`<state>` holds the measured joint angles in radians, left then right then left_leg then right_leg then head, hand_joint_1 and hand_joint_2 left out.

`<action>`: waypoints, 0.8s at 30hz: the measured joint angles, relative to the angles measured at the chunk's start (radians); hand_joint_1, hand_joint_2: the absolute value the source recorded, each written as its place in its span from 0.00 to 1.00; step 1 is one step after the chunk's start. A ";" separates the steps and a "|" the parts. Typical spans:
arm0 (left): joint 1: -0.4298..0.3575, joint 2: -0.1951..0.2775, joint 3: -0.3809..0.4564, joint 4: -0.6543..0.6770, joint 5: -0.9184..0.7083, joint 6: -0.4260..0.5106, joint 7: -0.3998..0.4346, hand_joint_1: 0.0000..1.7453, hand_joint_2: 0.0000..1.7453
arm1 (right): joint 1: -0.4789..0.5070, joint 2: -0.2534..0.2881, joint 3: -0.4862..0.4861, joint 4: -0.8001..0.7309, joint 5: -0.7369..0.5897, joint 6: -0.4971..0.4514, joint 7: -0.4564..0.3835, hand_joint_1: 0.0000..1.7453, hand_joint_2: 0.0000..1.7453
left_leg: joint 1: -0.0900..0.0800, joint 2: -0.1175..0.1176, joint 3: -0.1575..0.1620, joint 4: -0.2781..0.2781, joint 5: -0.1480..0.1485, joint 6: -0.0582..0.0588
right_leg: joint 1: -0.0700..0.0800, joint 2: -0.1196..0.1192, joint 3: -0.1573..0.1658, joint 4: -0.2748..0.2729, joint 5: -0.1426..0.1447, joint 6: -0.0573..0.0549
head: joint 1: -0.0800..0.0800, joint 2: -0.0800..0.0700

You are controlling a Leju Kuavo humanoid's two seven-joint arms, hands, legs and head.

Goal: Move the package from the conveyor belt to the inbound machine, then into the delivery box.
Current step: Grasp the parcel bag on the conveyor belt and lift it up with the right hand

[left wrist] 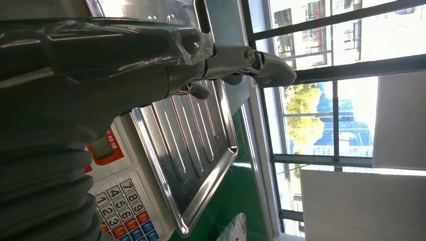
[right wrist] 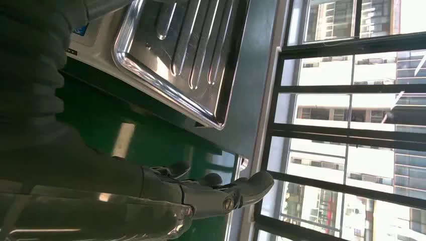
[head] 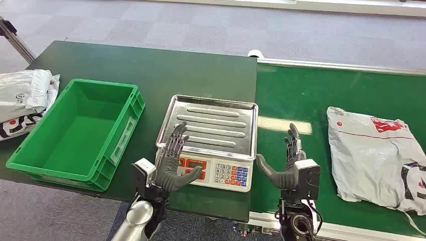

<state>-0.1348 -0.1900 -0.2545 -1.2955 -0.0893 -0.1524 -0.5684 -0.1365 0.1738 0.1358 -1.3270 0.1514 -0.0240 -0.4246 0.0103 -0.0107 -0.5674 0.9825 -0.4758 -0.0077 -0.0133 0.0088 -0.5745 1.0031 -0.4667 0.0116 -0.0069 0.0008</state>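
2 empty hands here, fingers spread, and we'd say the package [head: 376,158] on the conveyor belt [head: 296,100] lies right of our right hand [head: 291,163], probably lengthwise away from us, far nearer it than the left hand [head: 173,160].

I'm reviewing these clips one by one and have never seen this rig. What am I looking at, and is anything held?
A humanoid robot looks down from its head camera; the other two pictures come from cameras at its wrists, turned sideways. Its left hand and right hand are both raised, fingers spread, holding nothing. Between them sits a weighing scale with a bare steel tray on a dark green table. To its left stands a green box. On the conveyor belt to the right lies a grey package, waiting. More packages lie at the table's far left.
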 joint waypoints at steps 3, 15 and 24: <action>0.000 0.000 0.000 0.000 0.001 0.000 0.000 0.00 1.00 | -0.001 -0.001 0.000 0.004 0.010 -0.009 0.000 0.00 1.00 | 0.000 0.000 0.000 0.000 0.000 0.000 | 0.000 0.000 0.000 0.000 0.000 0.000 | 0.000 0.000; 0.002 0.000 0.002 -0.001 0.002 0.008 0.000 0.00 1.00 | -0.010 -0.008 -0.010 0.006 0.126 -0.183 0.007 0.00 1.00 | 0.000 0.000 0.000 0.000 0.000 0.000 | 0.000 0.000 0.000 0.000 0.000 0.000 | 0.000 0.000; 0.002 0.001 0.002 0.000 0.002 0.008 0.000 0.00 1.00 | -0.035 -0.025 -0.043 0.031 0.205 -0.237 0.036 0.00 1.00 | 0.000 0.000 0.000 0.000 0.000 0.000 | 0.000 0.000 0.000 0.000 0.000 0.000 | 0.000 0.000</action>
<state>-0.1328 -0.1894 -0.2526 -1.2960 -0.0877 -0.1439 -0.5684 -0.1718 0.1485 0.0932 -1.2960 0.3563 -0.2609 -0.3886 0.0103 -0.0107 -0.5674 0.9825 -0.4758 -0.0077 -0.0133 0.0088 -0.5745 1.0031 -0.4667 0.0116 -0.0068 0.0008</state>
